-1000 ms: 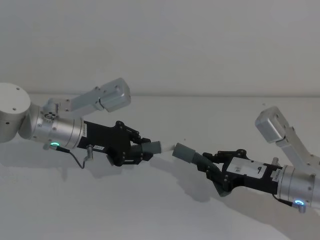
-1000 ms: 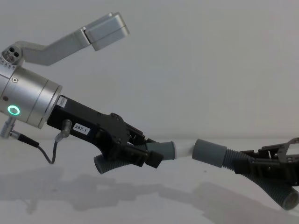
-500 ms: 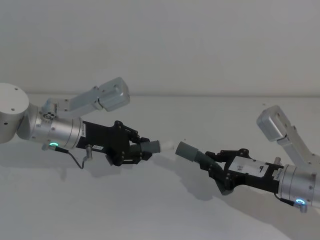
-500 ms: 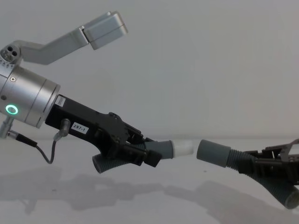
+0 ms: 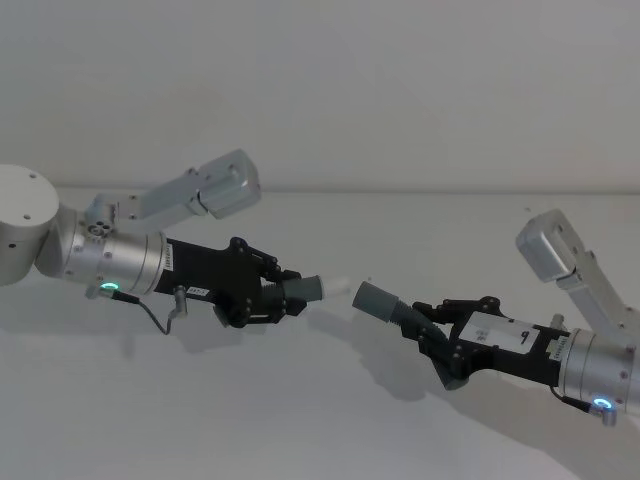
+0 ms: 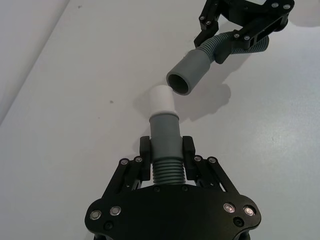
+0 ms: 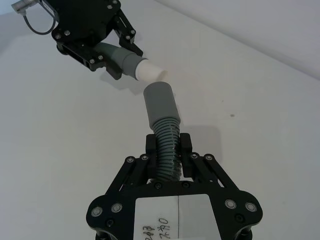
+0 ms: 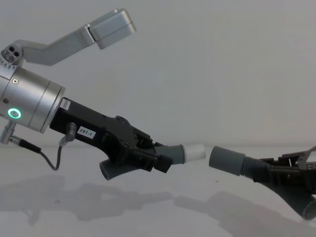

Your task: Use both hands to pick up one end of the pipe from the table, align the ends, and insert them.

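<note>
Grey ribbed hose, light and springy by its look: the lighter piece (image 8: 170,153) sits centre-frame in the chest view, white tip (image 8: 194,151) facing the darker piece's socket (image 8: 226,160), a small gap between, both above the counter (image 5: 300,420). The right hand grips the ribs just behind its smooth end, the left hand (image 6: 166,156) the smooth collar itself, both clamped. Holding close limits flex; smooth collars may slip.

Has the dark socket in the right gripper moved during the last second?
Yes. In the head view the socket in the right gripper has shifted slightly rightward along the table's back edge, widening the gap to the white tip.
</note>
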You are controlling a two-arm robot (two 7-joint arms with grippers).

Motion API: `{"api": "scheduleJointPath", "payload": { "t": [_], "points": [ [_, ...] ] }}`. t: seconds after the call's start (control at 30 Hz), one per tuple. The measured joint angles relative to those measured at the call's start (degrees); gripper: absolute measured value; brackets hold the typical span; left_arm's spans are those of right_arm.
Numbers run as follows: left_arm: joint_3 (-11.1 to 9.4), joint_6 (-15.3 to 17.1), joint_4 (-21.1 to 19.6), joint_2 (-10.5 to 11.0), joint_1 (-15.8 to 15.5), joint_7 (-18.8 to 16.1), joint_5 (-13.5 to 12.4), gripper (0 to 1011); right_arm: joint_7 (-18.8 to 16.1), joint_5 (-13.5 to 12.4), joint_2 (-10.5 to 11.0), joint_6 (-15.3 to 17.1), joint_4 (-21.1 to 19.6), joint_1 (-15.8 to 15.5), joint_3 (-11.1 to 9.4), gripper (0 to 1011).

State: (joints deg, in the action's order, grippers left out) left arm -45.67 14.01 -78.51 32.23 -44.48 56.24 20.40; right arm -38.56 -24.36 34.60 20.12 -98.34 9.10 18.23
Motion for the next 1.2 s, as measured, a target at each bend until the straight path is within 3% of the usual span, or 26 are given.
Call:
{"api": "scheduleJointPath", "payload": {
  "t": [1.2],
  "points": [
    [-1.87, 0.03, -0.26, -0.21, -1.13, -0.31, 1.4, 365, 1.59, -1.46, 0.94, -0.91, -0.01, 0.4, 0.81, 263]
  ]
}}
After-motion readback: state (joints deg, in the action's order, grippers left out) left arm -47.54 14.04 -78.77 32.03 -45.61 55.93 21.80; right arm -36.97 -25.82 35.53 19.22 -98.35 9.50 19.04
